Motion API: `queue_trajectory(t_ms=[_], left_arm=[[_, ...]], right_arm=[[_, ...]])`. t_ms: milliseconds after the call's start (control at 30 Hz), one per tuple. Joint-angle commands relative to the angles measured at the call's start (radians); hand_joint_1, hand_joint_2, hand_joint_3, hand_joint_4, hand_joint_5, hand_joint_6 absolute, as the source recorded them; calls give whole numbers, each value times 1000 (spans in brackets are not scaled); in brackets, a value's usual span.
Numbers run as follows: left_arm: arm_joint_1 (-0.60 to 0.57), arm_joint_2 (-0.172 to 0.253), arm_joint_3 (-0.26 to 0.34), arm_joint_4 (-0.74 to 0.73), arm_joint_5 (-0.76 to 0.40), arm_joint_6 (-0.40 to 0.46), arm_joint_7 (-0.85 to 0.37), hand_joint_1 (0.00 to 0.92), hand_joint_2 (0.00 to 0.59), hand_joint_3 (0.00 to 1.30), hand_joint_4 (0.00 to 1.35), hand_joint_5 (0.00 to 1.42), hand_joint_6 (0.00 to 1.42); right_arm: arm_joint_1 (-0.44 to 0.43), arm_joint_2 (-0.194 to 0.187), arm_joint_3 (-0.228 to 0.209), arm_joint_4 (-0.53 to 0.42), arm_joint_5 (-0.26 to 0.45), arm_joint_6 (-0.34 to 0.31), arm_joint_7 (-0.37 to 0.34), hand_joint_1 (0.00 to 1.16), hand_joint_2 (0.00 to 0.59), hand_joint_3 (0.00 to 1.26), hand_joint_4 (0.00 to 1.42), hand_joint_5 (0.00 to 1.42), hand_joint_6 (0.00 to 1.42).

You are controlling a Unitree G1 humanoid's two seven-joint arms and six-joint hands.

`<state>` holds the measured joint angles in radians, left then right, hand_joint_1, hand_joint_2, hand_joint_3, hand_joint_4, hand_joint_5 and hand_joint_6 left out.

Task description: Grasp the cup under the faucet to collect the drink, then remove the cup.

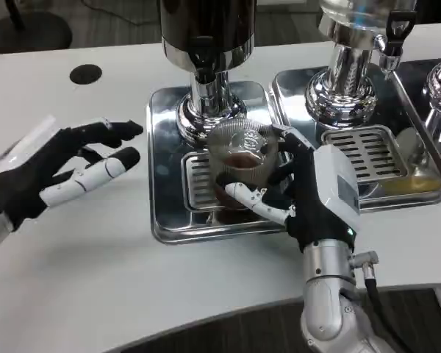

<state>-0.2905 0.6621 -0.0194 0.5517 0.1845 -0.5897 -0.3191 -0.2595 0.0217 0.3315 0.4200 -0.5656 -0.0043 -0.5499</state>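
Head view. The right hand (309, 187) is wrapped around the cup (239, 165), thumb across the near side and the remaining fingers curling round the far side at two o'clock; the hold looks closed and firm. The cup is clear plastic and stands on the slotted grate of the left drip tray (162, 162), at about five o'clock from the chrome column of the dispenser (206, 73). A dark drink shows inside it (the fill level cannot be read precisely through the fingers). The left hand (66, 173) sits at nine o'clock from the tray, fingertips close to its edge, fingers spread and holding nothing. A second dispenser (349, 73) with its own tray (367, 151) stands at three o'clock from the first.

Assessment: collection appears under way or near its end, with removal outstanding. To carry out the step well, the right hand should keep the cup upright and centred beneath the outlet, hold pressure moderate so the thin wall does not buckle, then lift slightly clear of the grate before drawing toward six o'clock. Tilting is the main spill risk.
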Motion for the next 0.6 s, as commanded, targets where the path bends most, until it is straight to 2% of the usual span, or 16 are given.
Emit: queue_trajectory(t_ms=[33, 300, 600], left_arm=[[-10, -13, -25, 1, 13, -33, -18, 0, 148, 287, 238, 246, 444], [-9, -31, -49, 19, 19, -69, -19, 0, 149, 278, 223, 234, 443], [15, -32, -39, -2, 2, -74, -30, 0, 149, 277, 219, 229, 443]], right_arm=[[17, -6, -13, -69, -7, -1, 3, 673, 212, 438, 473, 698, 930], [38, -10, -18, -104, -5, 6, 15, 670, 220, 439, 479, 698, 930], [118, -24, -11, -230, -17, 27, 51, 668, 222, 439, 482, 701, 930]])
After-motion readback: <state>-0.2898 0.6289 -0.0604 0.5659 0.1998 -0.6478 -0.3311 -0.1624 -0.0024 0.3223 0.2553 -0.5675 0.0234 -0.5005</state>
